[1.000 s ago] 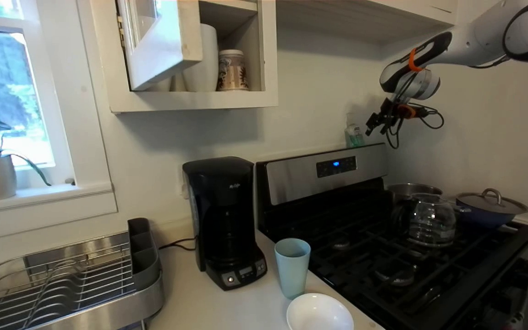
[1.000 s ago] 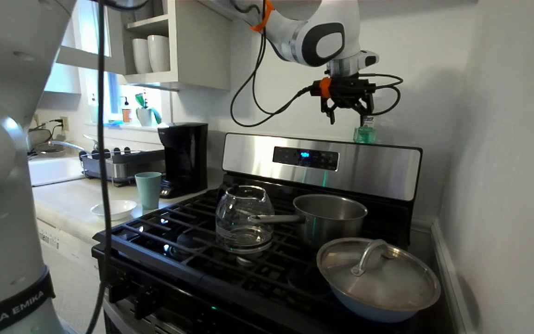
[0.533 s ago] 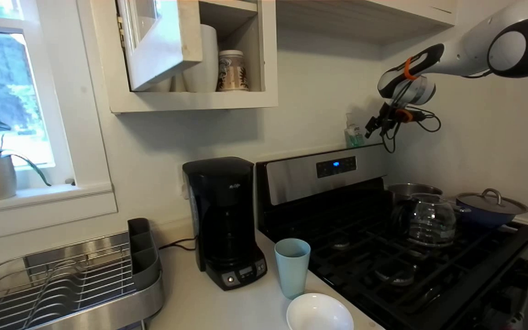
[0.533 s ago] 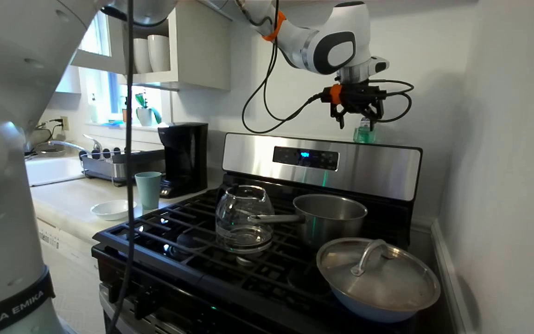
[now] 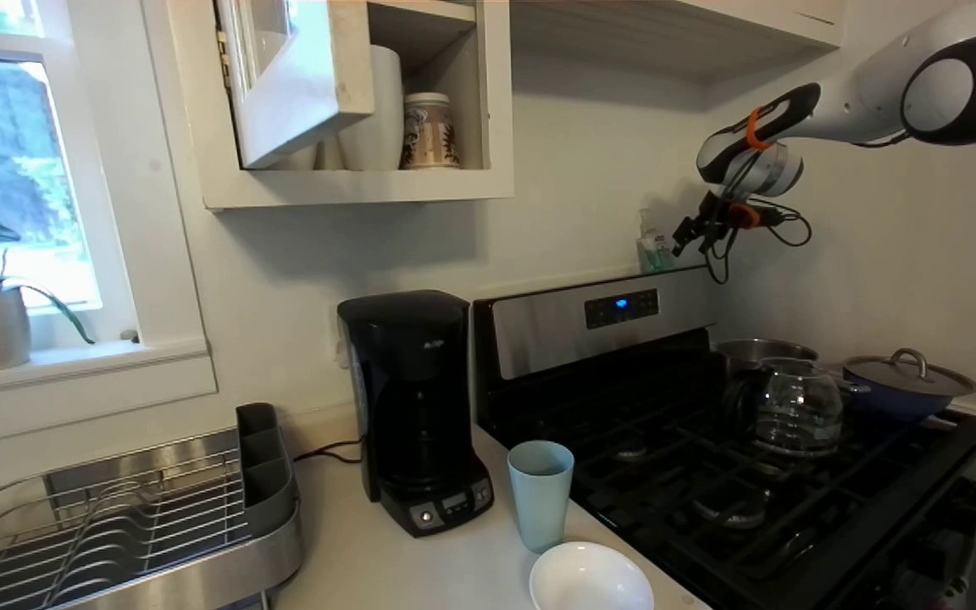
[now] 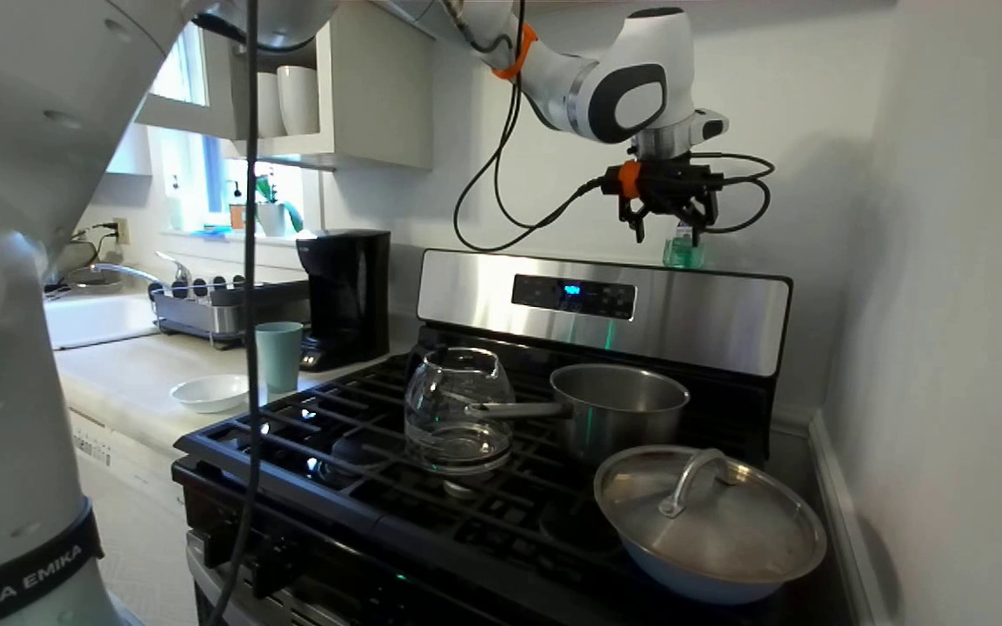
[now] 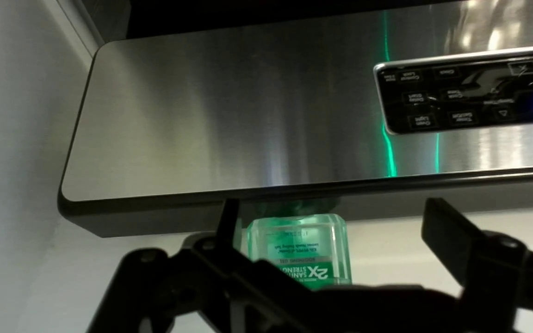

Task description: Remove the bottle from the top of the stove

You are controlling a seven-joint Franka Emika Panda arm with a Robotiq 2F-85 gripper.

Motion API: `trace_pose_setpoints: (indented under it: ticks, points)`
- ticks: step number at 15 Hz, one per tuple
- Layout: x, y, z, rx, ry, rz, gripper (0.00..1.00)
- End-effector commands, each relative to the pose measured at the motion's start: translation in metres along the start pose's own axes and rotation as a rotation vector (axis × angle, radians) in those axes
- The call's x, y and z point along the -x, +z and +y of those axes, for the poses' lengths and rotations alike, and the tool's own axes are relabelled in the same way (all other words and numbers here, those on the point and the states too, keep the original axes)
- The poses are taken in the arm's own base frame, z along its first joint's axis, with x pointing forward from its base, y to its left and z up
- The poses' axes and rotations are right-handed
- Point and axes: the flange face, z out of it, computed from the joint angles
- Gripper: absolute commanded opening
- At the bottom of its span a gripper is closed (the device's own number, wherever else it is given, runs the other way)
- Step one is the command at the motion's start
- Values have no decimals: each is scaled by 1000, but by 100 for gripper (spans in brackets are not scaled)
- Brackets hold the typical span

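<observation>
Vs a second ago, gripper (image 6: pixel 670 235) and arm (image 6: pixel 631 96) sit lower in both exterior views, foreground cable (image 6: pixel 250 261) shifted sideways.

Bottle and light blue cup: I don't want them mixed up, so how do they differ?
The bottle is see-through green with a printed label; the light blue cup looks opaque and plain. The bottle stands on top of the back panel of the stove; the light blue cup stands on the counter. Both are upright.
</observation>
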Motion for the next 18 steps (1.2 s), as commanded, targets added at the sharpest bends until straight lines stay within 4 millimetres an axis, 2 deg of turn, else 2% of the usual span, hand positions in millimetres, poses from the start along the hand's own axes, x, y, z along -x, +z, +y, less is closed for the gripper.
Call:
trace_pose_setpoints:
  ticks: [1, 18]
  points:
    - [-11, 9, 2, 12, -7, 45, 100]
    - [-36, 41, 14, 6, -84, 145, 100]
